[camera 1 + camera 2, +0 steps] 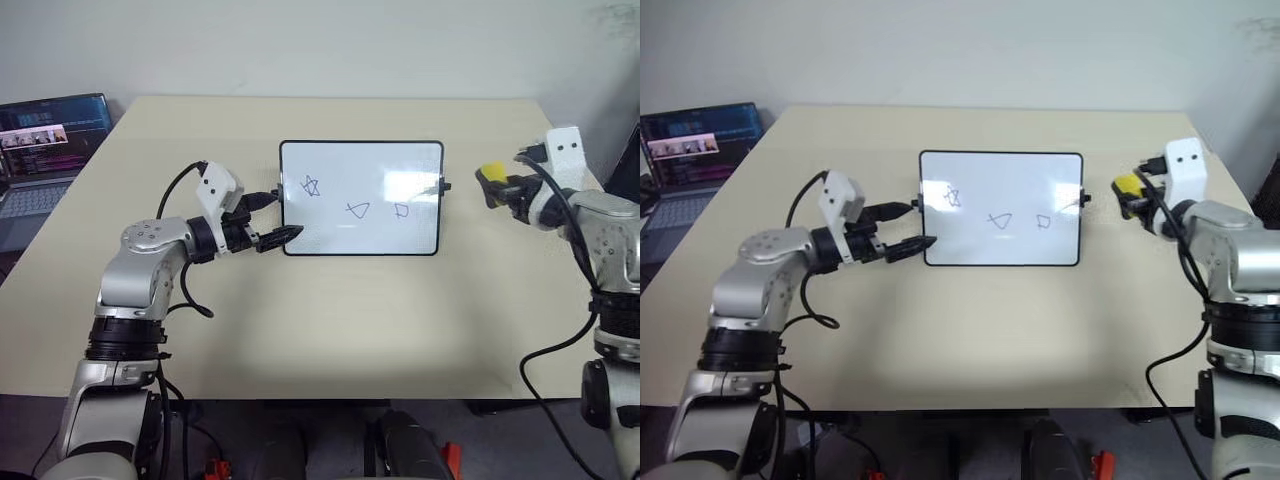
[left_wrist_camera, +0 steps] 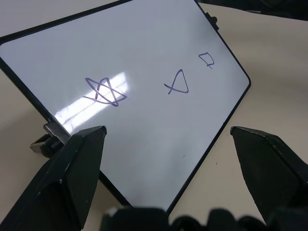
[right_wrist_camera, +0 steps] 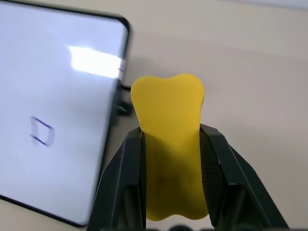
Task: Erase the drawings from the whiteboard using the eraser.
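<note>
- Left gripper [image 1: 272, 220]: fingers spread wide, holding nothing, at the whiteboard's [image 1: 361, 198] lower left corner.
- Right gripper [image 3: 171, 180]: clamped on the yellow eraser [image 3: 169, 139], raised just off the board's right edge.
- Whiteboard propped up on the beige table [image 1: 330, 330]; all three blue drawings [image 1: 357, 208] intact.
- Laptop [image 1: 40, 150] at the far left.

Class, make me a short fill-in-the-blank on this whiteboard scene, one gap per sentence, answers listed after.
1. The right gripper is shut on the ____ eraser.
2. The whiteboard carries ____ blue drawings.
3. The left gripper is ____, at the whiteboard's left edge.
4. The drawing nearest the eraser is the small ____.

Answers: yellow; three; open; square
</note>
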You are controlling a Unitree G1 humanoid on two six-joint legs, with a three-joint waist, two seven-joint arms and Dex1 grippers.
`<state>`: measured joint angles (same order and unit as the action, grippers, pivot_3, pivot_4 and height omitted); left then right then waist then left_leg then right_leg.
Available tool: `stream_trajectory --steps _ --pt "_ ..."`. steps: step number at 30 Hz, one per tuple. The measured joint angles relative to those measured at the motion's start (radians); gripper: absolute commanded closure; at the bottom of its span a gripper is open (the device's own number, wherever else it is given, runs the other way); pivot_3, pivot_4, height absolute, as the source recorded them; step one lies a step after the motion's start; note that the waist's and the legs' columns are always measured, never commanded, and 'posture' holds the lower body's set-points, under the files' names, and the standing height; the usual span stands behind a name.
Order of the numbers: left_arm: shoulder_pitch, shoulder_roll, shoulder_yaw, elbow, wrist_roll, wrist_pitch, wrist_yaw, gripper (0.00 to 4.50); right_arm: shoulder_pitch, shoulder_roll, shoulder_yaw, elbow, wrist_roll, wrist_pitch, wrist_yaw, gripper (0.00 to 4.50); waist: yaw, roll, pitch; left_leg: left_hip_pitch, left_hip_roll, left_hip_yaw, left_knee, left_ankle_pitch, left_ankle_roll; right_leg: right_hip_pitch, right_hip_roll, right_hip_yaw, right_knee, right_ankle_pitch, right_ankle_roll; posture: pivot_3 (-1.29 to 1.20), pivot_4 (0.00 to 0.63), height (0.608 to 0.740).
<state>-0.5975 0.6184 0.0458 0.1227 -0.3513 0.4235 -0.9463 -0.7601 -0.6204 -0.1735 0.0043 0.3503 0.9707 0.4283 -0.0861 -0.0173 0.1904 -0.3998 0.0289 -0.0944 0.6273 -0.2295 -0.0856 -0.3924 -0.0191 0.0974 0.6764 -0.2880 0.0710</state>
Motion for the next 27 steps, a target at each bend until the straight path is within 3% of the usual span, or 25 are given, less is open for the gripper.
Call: stream_trajectory --steps 13,19,27 --pt "0.027 0.091 0.050 -0.046 -0.006 -0.003 0.012 0.00 -0.136 0.183 0.106 -0.003 0.005 -0.174 0.058 3.37 0.000 0.001 0.000 -0.001 0.000 0.000 0.000 0.000 0.000 -0.003 0.000 0.000 0.002 0.000 0.000 0.00 0.150 0.740" --pt "0.030 0.114 0.047 -0.050 -0.005 0.004 -0.010 0.00 -0.215 0.302 0.220 0.046 -0.022 -0.264 0.093 3.37 -0.001 0.001 0.001 -0.001 0.000 -0.001 -0.001 0.000 0.000 -0.003 0.000 -0.001 0.002 0.000 -0.001 0.00 0.150 0.740" --pt "0.062 0.115 0.036 -0.067 0.001 0.004 -0.007 0.00 -0.242 0.380 0.343 0.162 -0.105 -0.307 0.103 3.37 0.001 0.001 0.001 -0.001 0.000 -0.001 0.000 0.000 0.000 -0.004 0.000 -0.001 0.003 0.000 -0.001 0.00 0.150 0.740"
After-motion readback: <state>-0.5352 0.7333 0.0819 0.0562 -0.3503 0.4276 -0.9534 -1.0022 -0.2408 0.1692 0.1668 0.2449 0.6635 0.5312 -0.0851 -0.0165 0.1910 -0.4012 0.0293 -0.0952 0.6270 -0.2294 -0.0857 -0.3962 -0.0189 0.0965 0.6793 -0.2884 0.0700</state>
